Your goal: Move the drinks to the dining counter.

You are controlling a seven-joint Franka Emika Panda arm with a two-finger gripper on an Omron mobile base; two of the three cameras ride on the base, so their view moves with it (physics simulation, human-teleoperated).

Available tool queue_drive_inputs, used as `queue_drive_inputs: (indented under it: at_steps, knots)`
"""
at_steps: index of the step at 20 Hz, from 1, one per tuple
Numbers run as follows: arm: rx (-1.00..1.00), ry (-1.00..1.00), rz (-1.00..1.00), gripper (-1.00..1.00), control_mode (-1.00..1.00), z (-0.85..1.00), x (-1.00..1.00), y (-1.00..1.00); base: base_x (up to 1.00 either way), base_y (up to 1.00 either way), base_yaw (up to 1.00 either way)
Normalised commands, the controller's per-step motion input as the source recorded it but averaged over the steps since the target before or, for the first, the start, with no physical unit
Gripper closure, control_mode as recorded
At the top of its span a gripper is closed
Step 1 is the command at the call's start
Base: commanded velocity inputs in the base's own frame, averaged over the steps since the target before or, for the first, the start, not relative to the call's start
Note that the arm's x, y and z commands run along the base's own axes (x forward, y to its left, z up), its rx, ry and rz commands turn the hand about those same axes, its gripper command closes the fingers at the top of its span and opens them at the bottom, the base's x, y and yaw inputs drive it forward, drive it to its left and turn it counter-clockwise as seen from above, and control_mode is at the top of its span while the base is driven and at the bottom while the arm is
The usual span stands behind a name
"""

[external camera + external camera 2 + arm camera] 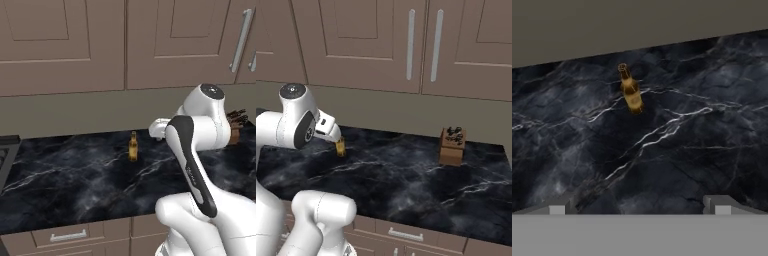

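A slim amber beer bottle (133, 146) stands upright on the black white-veined marble worktop (75, 185), near the back wall under the panelled cabinets. In the hand view the bottle (631, 91) is ahead of and apart from my gripper (639, 209), which is open with bare marble between its fingertips (558, 208). From the right base view the bottle (341, 146) is partly hidden behind my white hand (326, 128), which hovers above the worktop on its near side. The dining counter is out of view.
A wooden knife block (452, 145) stands at the back right of the worktop, also seen behind the arm (236, 125). A stove edge (7, 150) borders the worktop on the left. Wall cabinets (381, 40) hang above, drawers (65, 235) sit below the front edge.
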Motion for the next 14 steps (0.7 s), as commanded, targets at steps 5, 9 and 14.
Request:
queue_drive_inputs:
  at_steps: [5,9,14]
  knots:
    - [-0.01,-0.17,0.0,-1.0,-1.0,-0.42,-0.3,0.1,0.0,0.0,0.0]
    - [0.0,-0.07,0.0,-1.0,-1.0,-0.61,-0.06,0.02,0.0,0.0,0.0]
    - [0.0,-0.08,0.0,-1.0,-1.0,-0.47,0.04,0.02,0.0,0.0,0.0]
